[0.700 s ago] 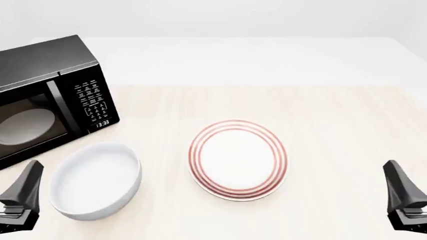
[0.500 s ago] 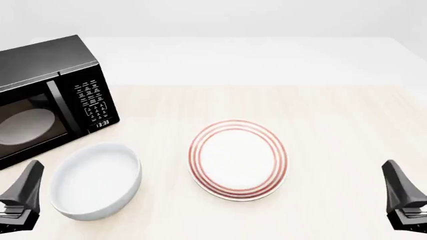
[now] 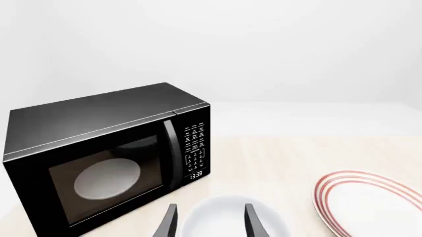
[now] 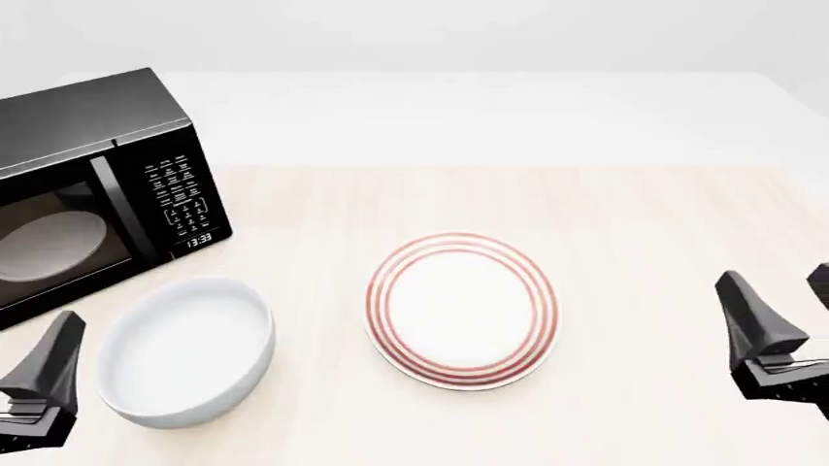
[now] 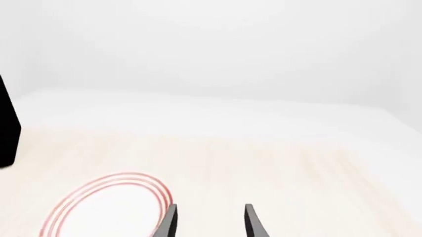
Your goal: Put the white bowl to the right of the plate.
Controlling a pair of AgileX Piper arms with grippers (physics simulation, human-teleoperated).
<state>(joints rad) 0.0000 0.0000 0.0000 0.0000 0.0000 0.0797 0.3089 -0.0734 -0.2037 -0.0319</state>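
The white bowl point(image 4: 185, 350) sits on the table point(image 4: 518, 194) to the left of the plate point(image 4: 463, 309), near it but not touching, and in front of the microwave point(image 4: 97, 184). That is the wrong side: the task wants it on the plate's right, so the bowl has to be lifted over or carried around the plate.

My left gripper point(image 3: 209, 222) hangs just left of the bowl, with nothing between its fingers. In the left wrist view the fingers stand spread, with the bowl's rim showing between them, so I judge this arm is lined up to take the bowl by its near wall. It is not touching the bowl yet as far as I can tell.

My right gripper point(image 5: 209, 219) waits well to the right of the plate, also spread and empty, over bare table. I think it is placed there because that is where the bowl should end up. A handover may be needed.

The microwave stands close behind the bowl, so my lift should stay clear of it.
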